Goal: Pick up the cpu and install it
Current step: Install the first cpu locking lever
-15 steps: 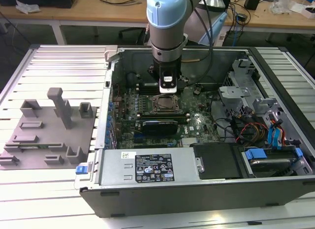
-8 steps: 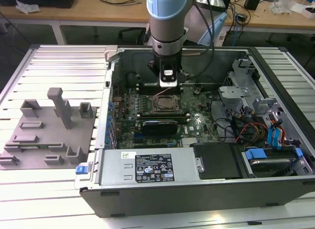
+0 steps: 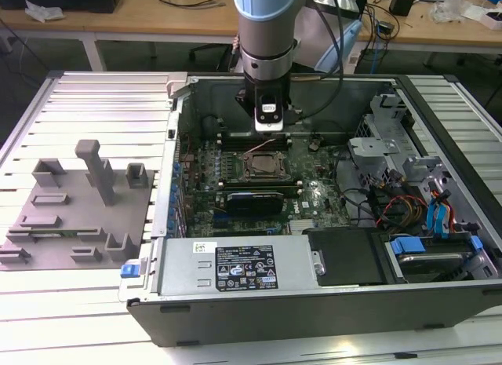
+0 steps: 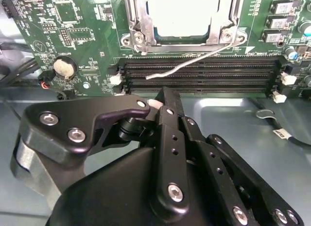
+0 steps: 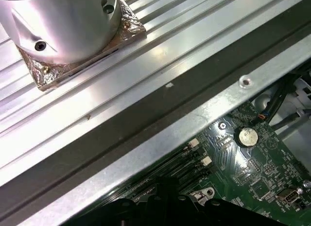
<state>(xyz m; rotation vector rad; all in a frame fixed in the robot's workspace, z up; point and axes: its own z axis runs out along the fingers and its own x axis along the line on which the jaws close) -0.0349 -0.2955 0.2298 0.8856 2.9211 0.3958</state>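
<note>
Exterior view: slatted metal table (image 3: 94,90) carrying an open computer case (image 3: 314,314) that spans the middle and the exterior view's right side. Grey plastic tray (image 3: 78,216) with upright blocks flat on the table near the edge at the exterior view's left, just beside the case wall. Robot arm (image 3: 267,27) reaching down over the case's far edge. Green motherboard (image 3: 314,196) on the case floor. Boxy power supply (image 3: 235,267) along the near wall. Bundled cables and blue-tabbed drive bays toward the corner at the exterior view's right.

Socket (image 3: 263,167) at the middle of the motherboard, directly below the gripper (image 3: 268,128) as seen here.

Second wrist view: cpu (image 4: 182,12), pale silver top up, lying flat inside the socket's metal frame (image 4: 138,22). Thin wire lever (image 4: 194,62) slanting from the frame across the dark memory slots (image 4: 204,73). Memory slots between cpu and gripper (image 4: 165,92). Gripper apart from the cpu, over bare grey case metal just past the board's edge. Wide or narrow: cannot tell.

Both wrist views: round coin cell (image 4: 63,67) (image 5: 247,136) on the motherboard, off to one side of the memory slots.
</note>
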